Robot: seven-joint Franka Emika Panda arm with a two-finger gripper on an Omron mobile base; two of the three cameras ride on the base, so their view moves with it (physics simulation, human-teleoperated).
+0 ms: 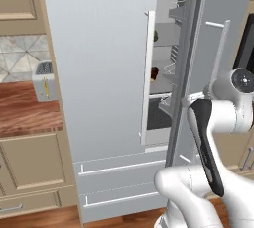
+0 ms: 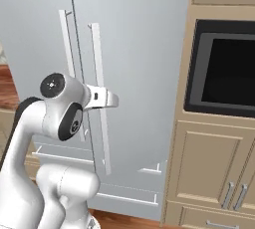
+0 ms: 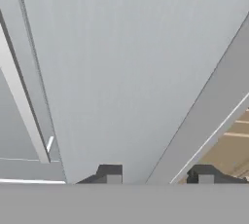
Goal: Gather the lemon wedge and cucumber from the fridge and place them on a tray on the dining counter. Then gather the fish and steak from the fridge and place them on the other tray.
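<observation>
The task is at its very beginning, as far as I can judge. The fridge fills the middle of the left base view, and its right door stands partly open, so a narrow strip of the inside shows between the two doors. In this strip, right of centre in the frame, I see shelves and a few small dark things, but they are too small to say which is the cucumber, the steak or the fish. No tray and no dining worktop show here.

In the hand view the end effector is at the bottom edge, with its two fingertips apart at a middle width and the right fridge door's handle between them. One tip is before the grey door face, the other just past the door's edge, where beige cabinetry shows at the lower right. Whether they touch the door I cannot tell.

So the door is only part way open. All four items are left to fetch, and both trays are left to fill.
</observation>
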